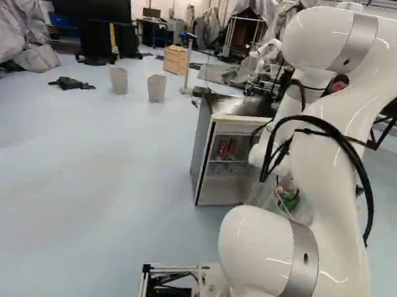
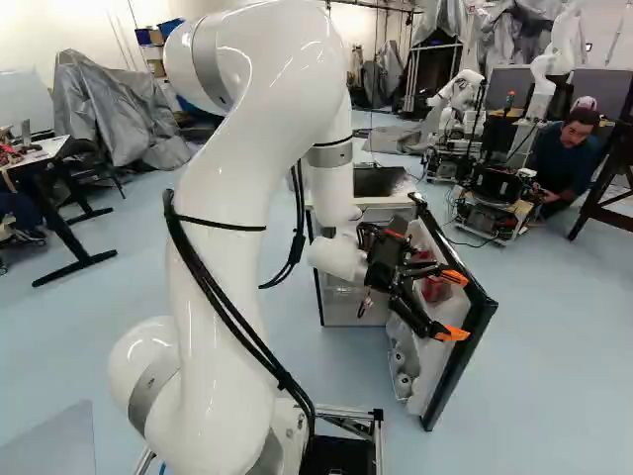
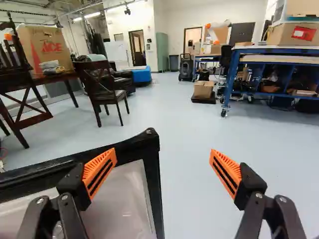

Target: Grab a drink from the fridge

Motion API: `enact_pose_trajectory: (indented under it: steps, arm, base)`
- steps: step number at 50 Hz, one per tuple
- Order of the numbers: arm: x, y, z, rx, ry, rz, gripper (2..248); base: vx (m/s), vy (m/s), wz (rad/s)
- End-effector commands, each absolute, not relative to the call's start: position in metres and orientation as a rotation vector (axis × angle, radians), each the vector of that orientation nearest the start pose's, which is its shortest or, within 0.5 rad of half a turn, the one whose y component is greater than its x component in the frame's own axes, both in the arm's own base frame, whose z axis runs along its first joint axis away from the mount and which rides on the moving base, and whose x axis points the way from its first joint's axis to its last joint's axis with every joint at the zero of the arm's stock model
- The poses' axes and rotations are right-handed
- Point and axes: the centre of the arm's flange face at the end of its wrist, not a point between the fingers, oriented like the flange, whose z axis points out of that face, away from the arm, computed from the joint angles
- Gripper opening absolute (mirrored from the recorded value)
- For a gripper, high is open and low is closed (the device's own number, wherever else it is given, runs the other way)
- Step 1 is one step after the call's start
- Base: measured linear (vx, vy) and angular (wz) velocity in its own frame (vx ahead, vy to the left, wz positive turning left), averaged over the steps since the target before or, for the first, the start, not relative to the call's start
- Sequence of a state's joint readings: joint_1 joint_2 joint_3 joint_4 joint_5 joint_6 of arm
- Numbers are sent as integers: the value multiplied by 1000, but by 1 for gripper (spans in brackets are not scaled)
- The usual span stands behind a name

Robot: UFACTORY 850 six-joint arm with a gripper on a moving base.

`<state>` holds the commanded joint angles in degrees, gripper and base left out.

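Note:
My gripper (image 2: 455,306) stands open in the right base view, at the inner side of the swung-out fridge door (image 2: 463,358). In the wrist view the open gripper (image 3: 163,157) has nothing gripped; the door's black corner (image 3: 150,144) shows between its fingers, nearer one of them. The fridge body (image 1: 201,141) faces forward with its inside in sight; red drinks (image 1: 226,150) stand on a shelf. A red item (image 2: 435,289) sits in the door behind the fingers, partly hidden. Round pale shapes are low in the door.
Another robot (image 2: 457,99) stands behind the fridge, with a person crouching beside a wheeled base (image 2: 495,198). Two bins (image 1: 156,88) stand left of the fridge. Past the door in the wrist view are chairs (image 3: 102,87) and a blue workbench (image 3: 232,74).

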<state>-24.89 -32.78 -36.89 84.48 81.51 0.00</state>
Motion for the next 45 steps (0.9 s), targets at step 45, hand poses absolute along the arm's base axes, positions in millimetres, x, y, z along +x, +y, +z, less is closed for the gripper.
enact_pose_trajectory:
  steps: [45]
  arm:
    - [317,-266,266,1026,-1491,981,247]
  base:
    - [0,0,0]
